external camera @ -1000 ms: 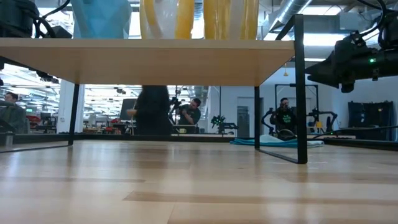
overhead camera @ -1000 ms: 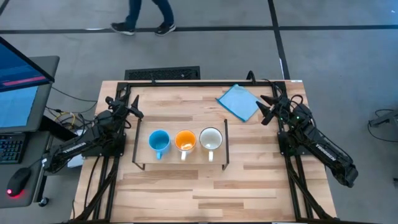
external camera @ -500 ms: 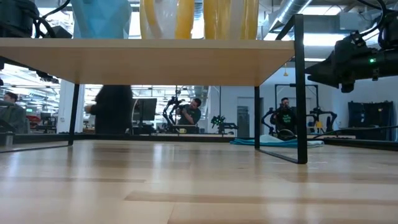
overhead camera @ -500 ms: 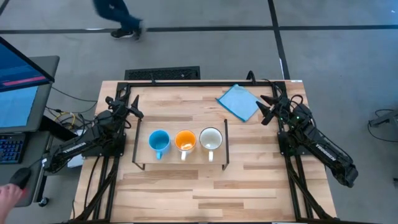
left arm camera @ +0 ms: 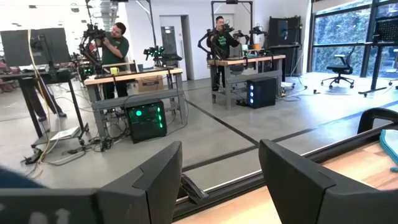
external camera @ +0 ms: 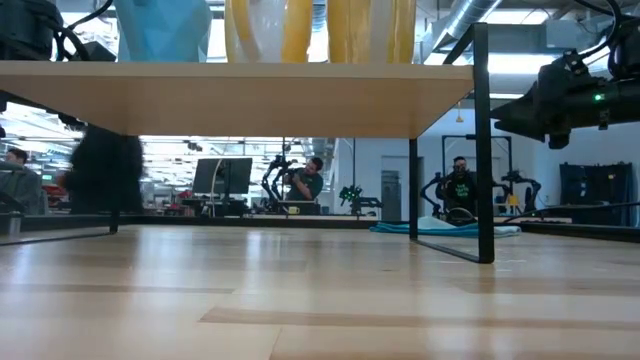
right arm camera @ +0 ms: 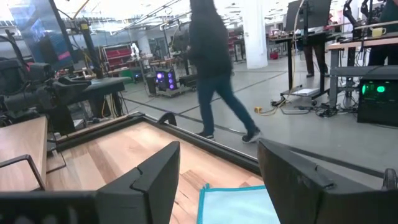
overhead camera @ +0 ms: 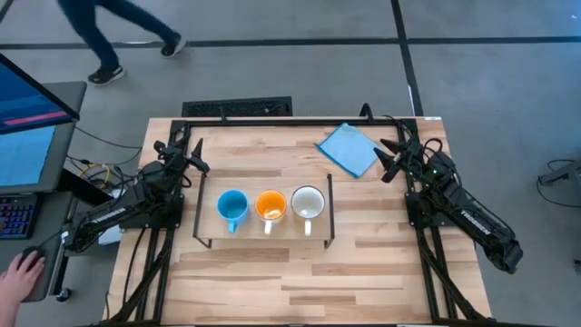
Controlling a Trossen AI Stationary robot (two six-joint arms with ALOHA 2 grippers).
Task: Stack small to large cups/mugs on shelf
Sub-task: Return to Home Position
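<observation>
The left gripper (overhead camera: 193, 155) and the right gripper (overhead camera: 390, 157) are held over opposite edges of the bench (overhead camera: 272, 282), each with its fingers (left arm camera: 155, 180) spread apart and empty. Between them the shelf (overhead camera: 259, 229) is seen, well clear of both, carrying a row: the blue mug (overhead camera: 232, 206) nearest the left fingers, the orange mug (overhead camera: 270, 205) in the middle, the white mug (overhead camera: 308, 203) nearest the right fingers

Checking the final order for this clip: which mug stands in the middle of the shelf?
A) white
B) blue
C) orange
C: seen from above, the orange mug stands between the blue mug and the white mug on the shelf.
</observation>
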